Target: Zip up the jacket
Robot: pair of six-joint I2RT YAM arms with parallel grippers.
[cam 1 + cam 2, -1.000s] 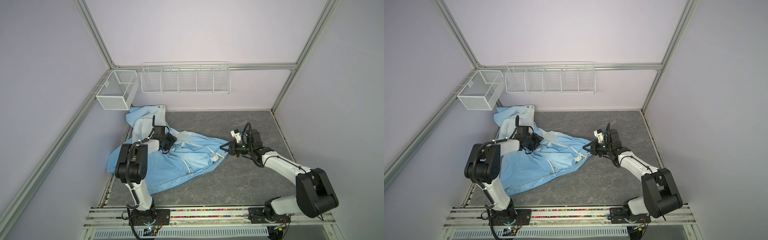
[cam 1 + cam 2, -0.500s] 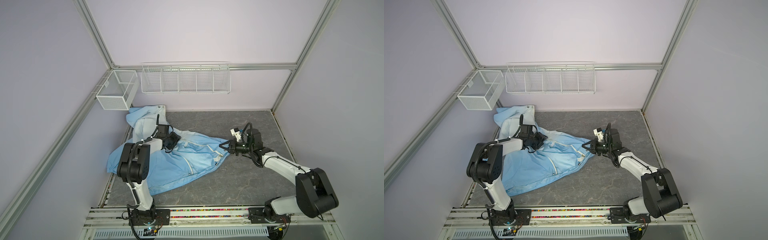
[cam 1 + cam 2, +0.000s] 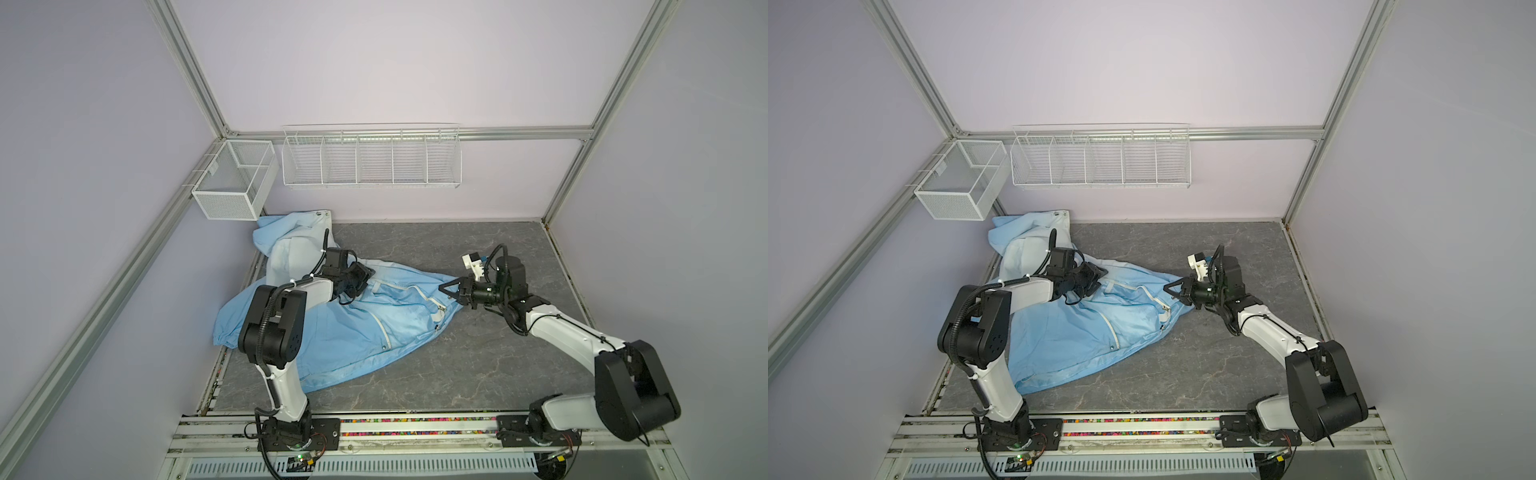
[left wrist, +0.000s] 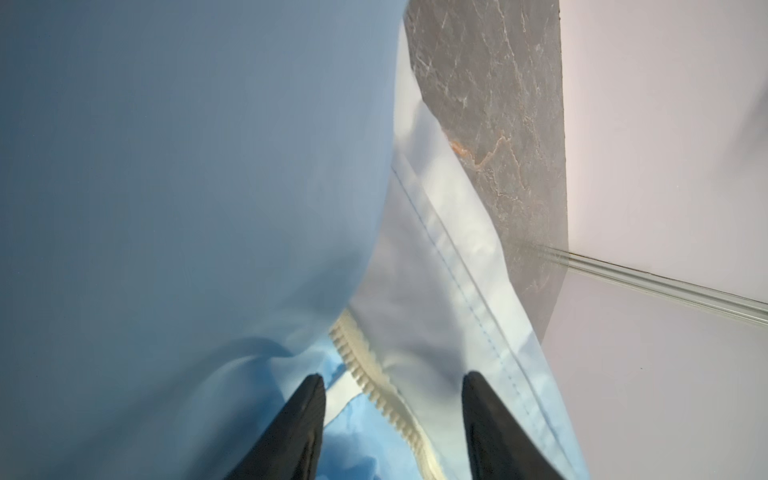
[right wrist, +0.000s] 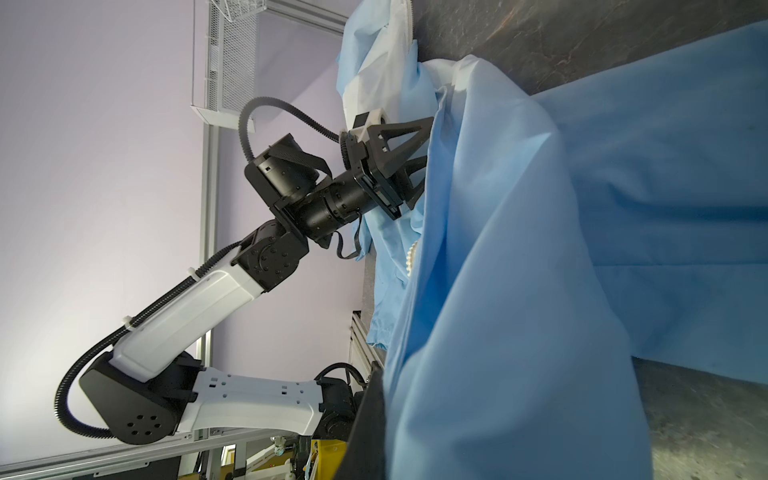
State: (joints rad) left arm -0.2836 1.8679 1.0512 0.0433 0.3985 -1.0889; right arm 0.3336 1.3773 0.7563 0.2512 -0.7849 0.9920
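The light-blue jacket lies crumpled on the left half of the grey table, hood toward the back corner, and shows in both top views. Its cream zipper runs down the front. My left gripper rests on the chest. In the left wrist view it stands open, with the zipper teeth and pale fabric between the fingers. My right gripper is shut on the jacket's right-hand edge, holding it just off the table. Draped cloth hides one finger in the right wrist view; the other finger shows.
A small white mesh basket hangs on the left wall rail. A long wire rack hangs on the back wall. The arms' mounting rail runs along the table's front edge. Bare grey tabletop lies right of the jacket.
My left gripper has slid a little to the right across the jacket's chest. The right gripper has kept its hold and has barely moved.
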